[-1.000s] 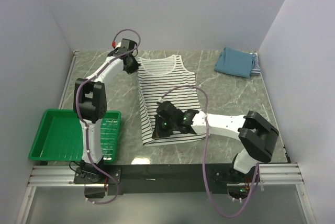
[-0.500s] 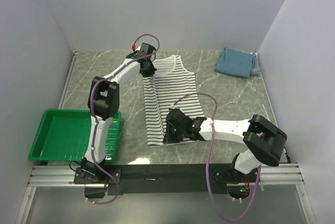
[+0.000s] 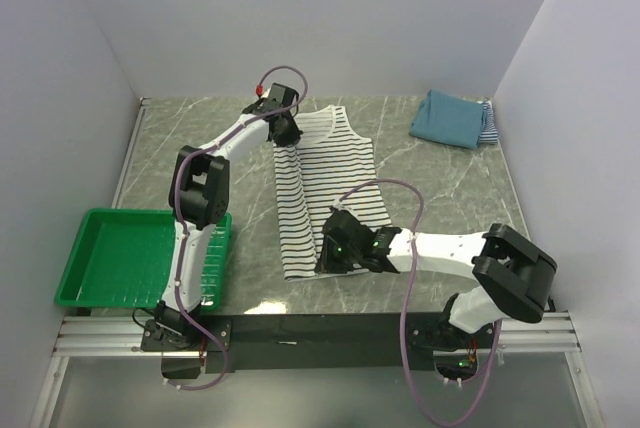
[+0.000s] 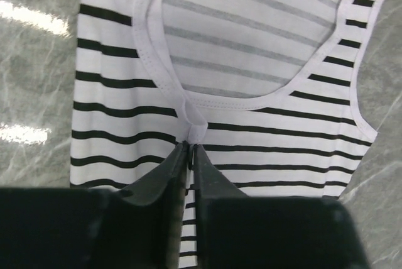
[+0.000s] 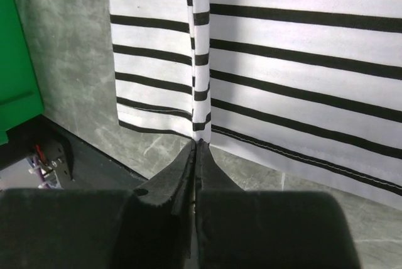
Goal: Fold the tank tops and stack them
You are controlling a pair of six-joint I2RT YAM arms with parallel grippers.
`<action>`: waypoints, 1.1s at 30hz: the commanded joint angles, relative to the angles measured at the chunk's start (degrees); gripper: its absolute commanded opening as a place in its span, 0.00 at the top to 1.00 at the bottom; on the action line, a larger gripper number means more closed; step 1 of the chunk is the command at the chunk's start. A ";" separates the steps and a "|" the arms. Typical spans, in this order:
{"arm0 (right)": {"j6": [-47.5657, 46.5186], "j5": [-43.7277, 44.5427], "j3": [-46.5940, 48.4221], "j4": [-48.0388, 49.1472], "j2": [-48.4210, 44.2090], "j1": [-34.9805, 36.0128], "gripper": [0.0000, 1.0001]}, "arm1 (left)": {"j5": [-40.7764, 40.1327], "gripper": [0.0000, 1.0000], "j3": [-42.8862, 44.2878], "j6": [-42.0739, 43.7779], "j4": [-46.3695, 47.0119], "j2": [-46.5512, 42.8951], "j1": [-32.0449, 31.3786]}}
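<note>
The black-and-white striped tank top (image 3: 322,183) lies lengthwise on the table, its left side folded over toward the middle. My left gripper (image 3: 284,134) is shut on the white-trimmed shoulder strap edge (image 4: 191,132) at the top left. My right gripper (image 3: 329,260) is shut on the bottom hem (image 5: 201,127) near the front. The plain teal-blue tank top (image 3: 449,118) lies folded at the back right, on top of the fine navy-and-white striped one (image 3: 488,125), of which only an edge shows.
A green plastic basket (image 3: 120,258) sits at the front left beside the left arm's base. White walls close the table on three sides. The black front rail (image 3: 320,328) runs along the near edge.
Both grippers have carried the tank top's left edge rightward over the shirt, making it narrower. The left arm swung right at the back and the right gripper shifted right at the front.
</note>
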 commanded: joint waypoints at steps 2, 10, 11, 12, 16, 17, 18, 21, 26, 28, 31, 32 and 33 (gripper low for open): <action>0.96 2.21 -0.50 -0.55 -2.90 -0.12 0.92 | 2.06 0.77 0.25 2.07 5.19 -3.31 -0.22; 1.58 9.15 -1.56 -5.82 -9.14 -0.04 0.62 | 1.54 0.55 -7.48 0.06 8.88 -9.98 0.22; 0.88 9.77 -1.12 -7.13 -9.75 0.05 0.62 | 0.67 0.57 -9.05 -0.74 8.88 -10.43 0.57; 0.61 11.08 0.19 -7.76 -9.85 0.14 0.62 | 0.31 0.60 -9.50 -1.70 8.27 -10.78 0.74; -2.28 12.15 4.85 -8.46 -5.39 1.46 0.64 | -0.39 0.81 -9.51 -3.29 5.37 -9.03 1.19; -3.77 12.49 6.16 -8.46 -4.15 1.72 0.66 | -0.13 0.84 -9.68 -3.21 5.19 -8.59 1.19; -4.39 12.76 8.53 -8.46 -2.74 2.33 0.66 | 0.56 0.87 -10.03 -2.86 5.97 -7.80 1.19; -6.42 13.29 12.31 -8.55 2.79 2.86 0.71 | 1.18 0.90 -11.96 -2.68 7.55 -6.92 1.27; -6.78 14.08 13.91 -9.08 9.39 4.80 0.82 | 2.51 0.92 -12.06 -0.83 7.92 -4.64 1.62; -6.42 13.82 13.74 -8.99 11.58 5.59 0.85 | 2.24 0.92 -11.36 -0.22 6.95 -3.14 1.80; -6.07 12.85 15.49 -8.38 14.39 8.57 0.87 | 1.80 0.92 -10.13 -0.04 5.63 -1.56 2.41; -6.16 12.41 16.36 -8.03 15.19 10.06 0.87 | 1.80 0.92 -9.86 -0.04 5.28 -1.38 2.59; -6.25 11.37 18.29 -7.76 16.07 10.77 0.87 | 1.80 0.92 -9.77 0.31 5.19 -0.94 2.77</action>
